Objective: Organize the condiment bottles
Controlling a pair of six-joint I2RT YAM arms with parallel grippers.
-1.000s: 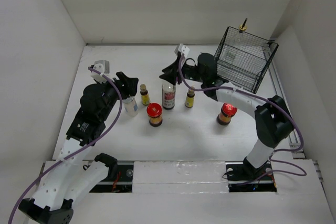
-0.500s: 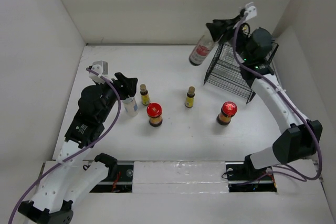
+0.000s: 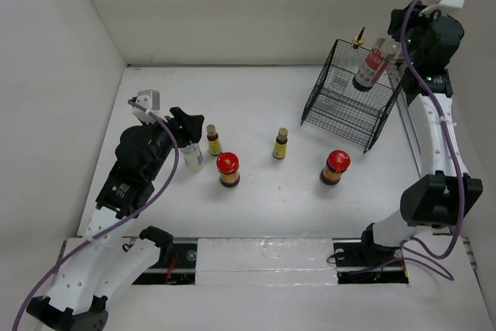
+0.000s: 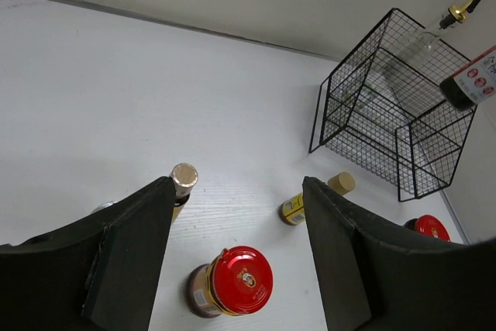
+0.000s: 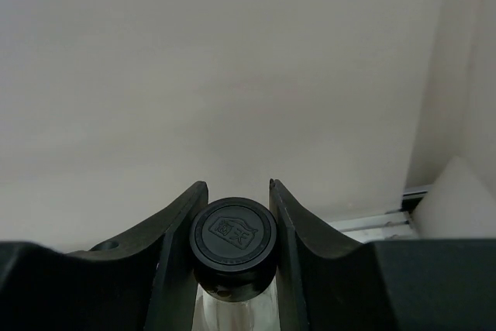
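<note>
White walls close in a white surface, with a black wire basket standing at its far right corner. The right claw is raised high and clamped on the cap of the black-capped bottle, which hangs tilted with its dark base over the basket's top. The gold-spouted bottle stands inside the basket, its spout above the rim. On the surface, well apart from the basket, two yellow bottles stand behind two red-lidded jars. The left claw is spread wide and holds nothing, well above the height of the white bottle.
</note>
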